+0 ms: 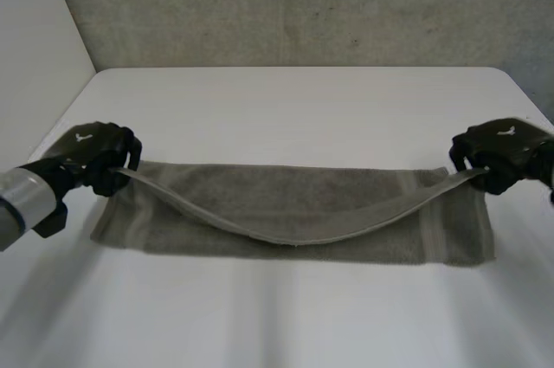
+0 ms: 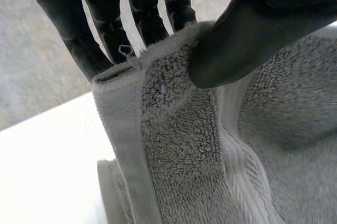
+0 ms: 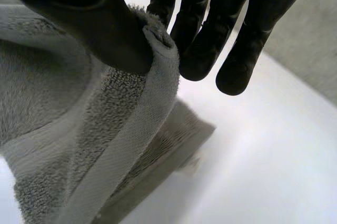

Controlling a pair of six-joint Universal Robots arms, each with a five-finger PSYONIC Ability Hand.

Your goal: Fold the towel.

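A grey towel (image 1: 294, 208) lies across the white table (image 1: 286, 108), its long edge lifted at both ends and sagging in the middle. My left hand (image 1: 91, 156) pinches the towel's left corner between thumb and fingers. In the left wrist view the thumb (image 2: 247, 34) presses the towel (image 2: 179, 145) against the fingers (image 2: 105, 29). My right hand (image 1: 502, 151) pinches the right corner the same way. In the right wrist view its thumb (image 3: 89, 18) clamps the towel's hem (image 3: 137, 129) against the fingers (image 3: 205, 29).
A grey textured wall (image 1: 294, 4) stands behind the table's far edge. A pale wall (image 1: 35, 48) runs along the left side. Bare tabletop lies in front of the towel and behind it.
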